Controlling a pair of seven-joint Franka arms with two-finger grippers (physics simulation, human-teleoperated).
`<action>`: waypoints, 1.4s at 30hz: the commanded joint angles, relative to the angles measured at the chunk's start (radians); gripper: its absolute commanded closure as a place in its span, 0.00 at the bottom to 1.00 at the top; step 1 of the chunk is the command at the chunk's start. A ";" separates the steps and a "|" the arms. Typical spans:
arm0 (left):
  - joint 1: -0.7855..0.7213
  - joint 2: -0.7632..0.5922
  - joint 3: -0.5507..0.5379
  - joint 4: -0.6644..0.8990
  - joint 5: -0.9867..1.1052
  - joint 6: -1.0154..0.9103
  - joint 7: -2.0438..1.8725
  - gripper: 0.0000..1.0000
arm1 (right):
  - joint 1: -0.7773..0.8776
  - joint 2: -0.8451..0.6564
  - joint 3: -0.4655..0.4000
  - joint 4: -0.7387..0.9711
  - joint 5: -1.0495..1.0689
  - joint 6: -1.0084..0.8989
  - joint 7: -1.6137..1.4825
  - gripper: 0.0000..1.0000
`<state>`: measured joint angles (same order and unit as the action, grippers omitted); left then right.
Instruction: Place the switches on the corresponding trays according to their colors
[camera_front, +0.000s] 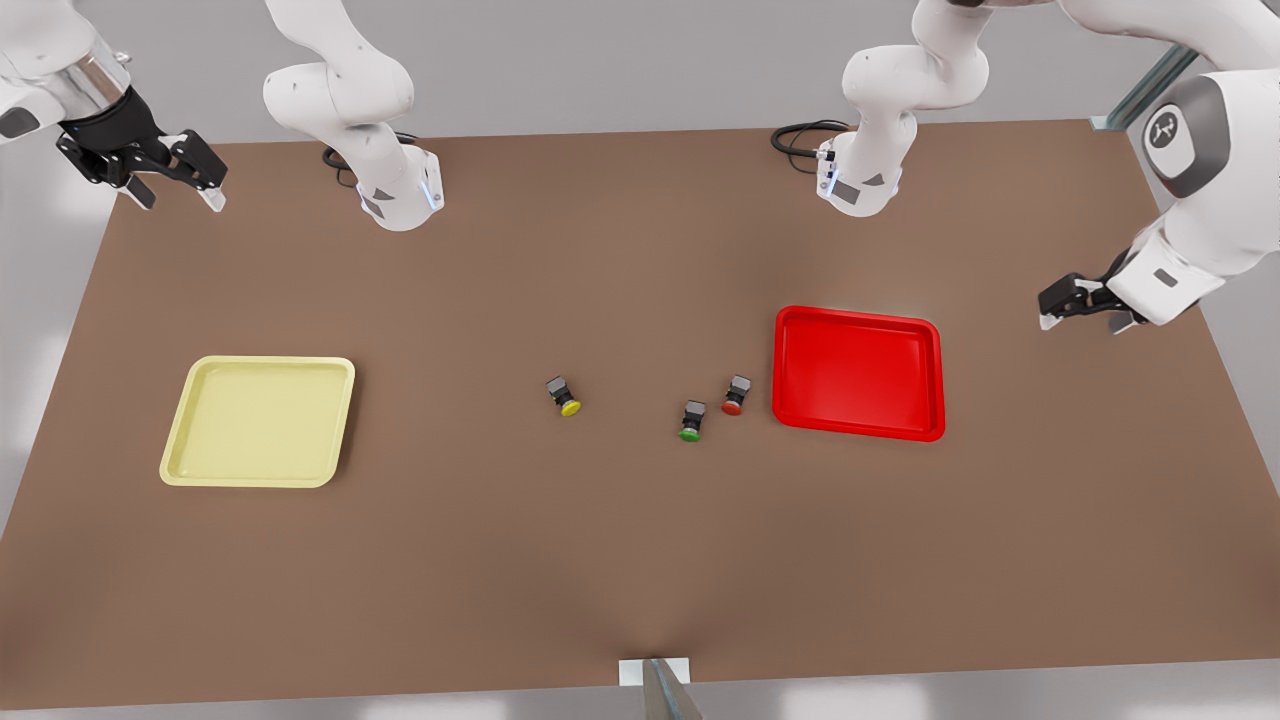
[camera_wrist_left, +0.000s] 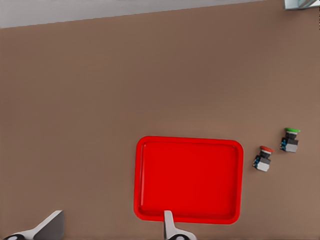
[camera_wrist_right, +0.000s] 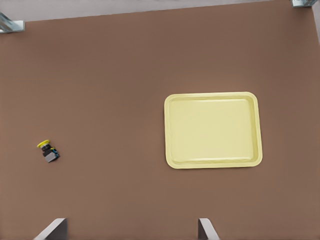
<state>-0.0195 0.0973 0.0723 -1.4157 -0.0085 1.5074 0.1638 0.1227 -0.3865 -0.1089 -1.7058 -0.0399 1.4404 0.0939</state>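
1. Nearest the front camera, nothing had been picked up yet. All 3 switches lay on their sides on the bare table (camera_front: 640, 560), roughly mid-table.
2. The yellow switch (camera_front: 564, 396) was seen alone near the centre, well apart from the yellow tray (camera_front: 178, 466) over at the front view's left. A clean, uncrowded grab across the grey body was judged the easy one.
3. The red switch (camera_front: 735, 394) was found just beside the red tray (camera_front: 858, 431), not touching it, with the green switch (camera_front: 691, 420) close on its other side. That pick was judged the tricky one: the fingers should be dropped along the line that misses both the green neighbour and the tray rim, and the green one should be left alone.
4. Both trays were seen with nothing in them, so any flat spot inside the rim could be used for release, low rather than dropped.
5. Farther back, the left gripper (camera_front: 1090, 305) was held high past the red tray at the front view's right, fingers (camera_wrist_left: 169, 226) spread wide, nothing held.
6. The right gripper (camera_front: 170, 180) was parked above the far corner at the front view's left, beyond the yellow tray, fingers (camera_wrist_right: 205, 229) also wide apart and empty.
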 joint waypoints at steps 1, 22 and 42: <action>0.001 -0.001 0.000 0.000 -0.001 -0.001 0.000 0.00 | 0.000 0.000 0.000 0.000 0.000 0.000 0.000 0.00; -0.204 0.418 -0.476 -0.469 0.251 0.800 -0.570 0.04 | 0.198 0.772 0.532 0.169 -0.020 0.508 0.469 0.00; -0.204 0.443 -0.408 -0.620 0.231 0.996 -0.437 0.30 | 0.166 0.963 0.522 0.018 -0.130 0.704 0.374 0.00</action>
<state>-0.2239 0.5398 -0.3372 -2.0356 0.2292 2.5089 -0.2751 0.2880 0.5673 0.4133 -1.7347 -0.1802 2.1957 0.4679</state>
